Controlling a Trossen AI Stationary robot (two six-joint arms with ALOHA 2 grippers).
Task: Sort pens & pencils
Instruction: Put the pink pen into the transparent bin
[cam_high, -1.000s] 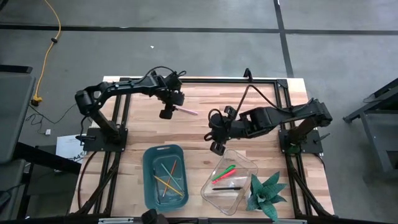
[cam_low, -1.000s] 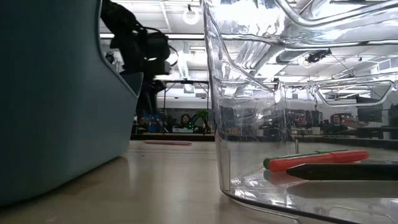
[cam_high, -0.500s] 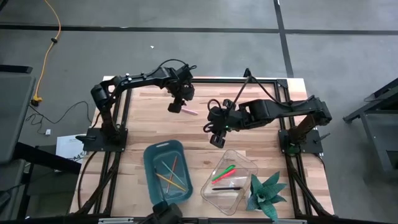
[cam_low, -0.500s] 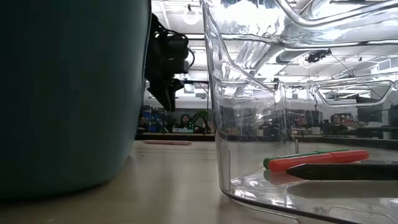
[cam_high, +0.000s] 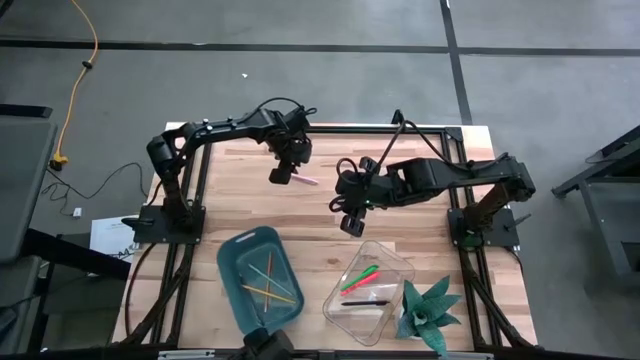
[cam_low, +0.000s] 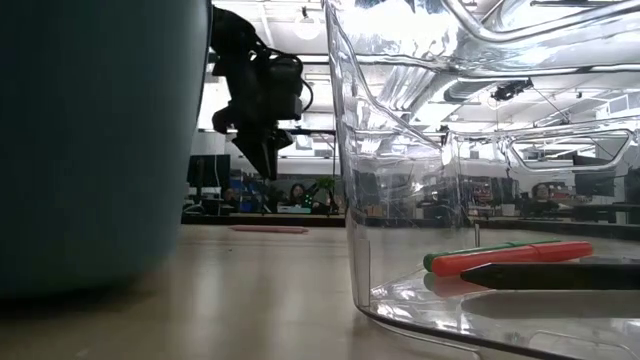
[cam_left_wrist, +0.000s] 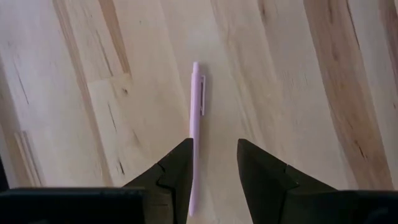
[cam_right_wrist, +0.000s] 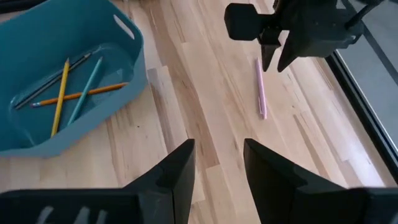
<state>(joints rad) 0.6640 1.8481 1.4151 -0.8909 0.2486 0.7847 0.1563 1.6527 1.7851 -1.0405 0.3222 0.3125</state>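
**Pink pen waits beneath my left fingers**

My left gripper (cam_high: 281, 176) hangs over the far side of the wooden tabletop (cam_high: 220, 205), its fingers (cam_left_wrist: 176, 175) spread and empty, pointing down at a pink pen (cam_left_wrist: 196, 130) that lies flat on the boards. Seen from my left wrist, the pen's near end runs in just beside one fingertip, between the two; whether it touches I cannot tell. From table height the same gripper (cam_low: 262, 150) shows above the boards, clear of the pen (cam_low: 270, 229).

My right gripper (cam_high: 351, 222) hovers near the middle of the tabletop, fingers (cam_right_wrist: 179, 171) likewise spread with nothing between them, just beyond the far corner of the clear tray (cam_high: 392, 299).

In that clear tray lie the sorted pens: green (cam_high: 359, 274), red-orange (cam_high: 363, 281) and black (cam_high: 366, 302), the first two side by side. The teal bin (cam_high: 232, 290) at the near edge holds the pencils (cam_high: 268, 286), thin yellow, orange and greenish sticks crossed over one another. A green plant-like ornament (cam_high: 428, 312) sits beside the clear tray at the near right corner.
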